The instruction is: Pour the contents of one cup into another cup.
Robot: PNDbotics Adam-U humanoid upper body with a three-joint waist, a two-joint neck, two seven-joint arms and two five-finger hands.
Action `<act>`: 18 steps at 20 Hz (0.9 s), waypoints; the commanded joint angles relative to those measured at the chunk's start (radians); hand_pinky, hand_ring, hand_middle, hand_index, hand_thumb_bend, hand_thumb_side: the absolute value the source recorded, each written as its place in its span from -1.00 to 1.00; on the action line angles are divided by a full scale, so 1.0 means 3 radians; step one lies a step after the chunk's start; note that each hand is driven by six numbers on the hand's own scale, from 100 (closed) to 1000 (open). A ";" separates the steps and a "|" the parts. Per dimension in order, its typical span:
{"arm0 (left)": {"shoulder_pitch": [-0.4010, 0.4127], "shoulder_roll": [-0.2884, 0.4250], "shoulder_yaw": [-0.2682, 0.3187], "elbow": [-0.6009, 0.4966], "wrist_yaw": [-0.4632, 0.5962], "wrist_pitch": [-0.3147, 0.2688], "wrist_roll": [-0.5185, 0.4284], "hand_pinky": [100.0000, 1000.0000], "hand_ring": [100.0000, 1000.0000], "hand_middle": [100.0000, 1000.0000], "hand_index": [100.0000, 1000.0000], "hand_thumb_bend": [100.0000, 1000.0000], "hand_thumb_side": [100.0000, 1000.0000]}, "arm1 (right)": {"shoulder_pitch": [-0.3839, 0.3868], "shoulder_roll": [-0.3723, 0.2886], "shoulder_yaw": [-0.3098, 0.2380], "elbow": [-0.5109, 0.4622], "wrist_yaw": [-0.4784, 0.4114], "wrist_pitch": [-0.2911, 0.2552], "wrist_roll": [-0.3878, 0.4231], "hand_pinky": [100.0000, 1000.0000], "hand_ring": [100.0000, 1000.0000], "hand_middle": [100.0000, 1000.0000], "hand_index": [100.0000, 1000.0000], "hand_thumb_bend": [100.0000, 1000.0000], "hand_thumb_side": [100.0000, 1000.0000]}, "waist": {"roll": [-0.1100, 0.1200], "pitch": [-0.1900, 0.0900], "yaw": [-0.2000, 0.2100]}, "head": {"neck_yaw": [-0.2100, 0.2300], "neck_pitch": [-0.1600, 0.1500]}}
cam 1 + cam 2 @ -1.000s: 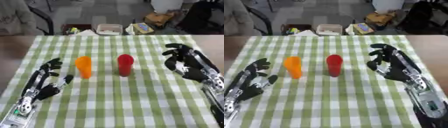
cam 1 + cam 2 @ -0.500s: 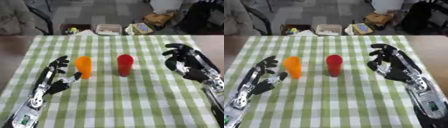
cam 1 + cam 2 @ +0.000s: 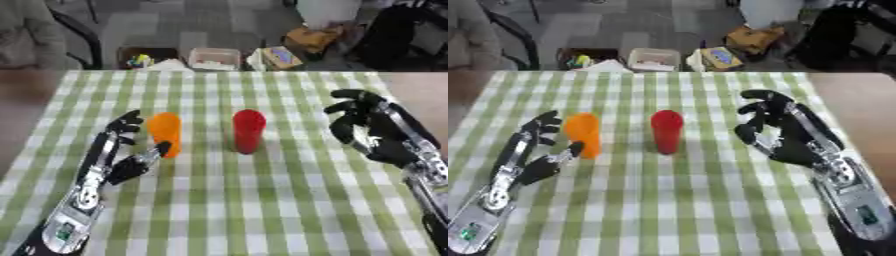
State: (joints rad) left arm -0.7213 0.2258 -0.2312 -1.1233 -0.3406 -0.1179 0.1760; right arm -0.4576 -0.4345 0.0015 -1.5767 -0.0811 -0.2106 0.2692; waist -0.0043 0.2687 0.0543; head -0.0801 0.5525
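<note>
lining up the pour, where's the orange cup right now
The orange cup stands upright left of centre on the checked cloth, beside the red cup, with the left hand open just left of it.

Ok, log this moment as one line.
left hand: open, fingers just left of orange cup | right hand: open, apart from red cup | both cups upright

Bare cloth [image 3: 289, 200] between red cup [image 3: 248, 131], right hand [image 3: 376, 132].
</note>
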 commanded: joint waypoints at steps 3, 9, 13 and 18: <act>-0.0129 0.0004 -0.0008 0.0056 -0.0085 -0.0033 0.0030 0.31 0.54 0.50 0.86 0.22 -0.02 | -0.0058 -0.0048 -0.0002 -0.0061 -0.0038 -0.0005 0.0008 0.09 0.45 -0.54 0.63 -0.06 -0.20 | -0.0013 -0.0041 -0.0023 | 0.0020 -0.0037; -0.0184 -0.0012 -0.0002 0.0158 -0.0146 -0.0064 0.0063 0.30 0.53 0.49 0.86 0.21 -0.02 | -0.0066 -0.0036 0.0002 -0.0063 -0.0043 -0.0004 0.0015 0.09 0.45 -0.54 0.63 -0.06 -0.19 | -0.0021 -0.0025 -0.0052 | 0.0030 -0.0042; -0.0205 -0.0013 0.0004 0.0198 -0.0158 -0.0076 0.0085 0.29 0.52 0.47 0.86 0.22 -0.02 | -0.0066 -0.0034 0.0003 -0.0062 -0.0046 -0.0003 0.0016 0.09 0.45 -0.54 0.63 -0.06 -0.19 | -0.0023 -0.0017 -0.0069 | 0.0031 -0.0044; -0.0230 -0.0014 0.0004 0.0233 -0.0173 -0.0088 0.0129 0.28 0.50 0.43 0.86 0.21 -0.03 | -0.0070 -0.0029 0.0002 -0.0063 -0.0050 -0.0004 0.0018 0.09 0.45 -0.54 0.63 -0.06 -0.19 | -0.0023 -0.0009 -0.0088 | 0.0035 -0.0045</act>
State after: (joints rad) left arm -0.7673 0.2169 -0.2314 -1.0442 -0.3884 -0.1424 0.2076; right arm -0.4644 -0.4319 0.0066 -1.5767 -0.0867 -0.2108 0.2724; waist -0.0095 0.2833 0.0289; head -0.0721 0.5513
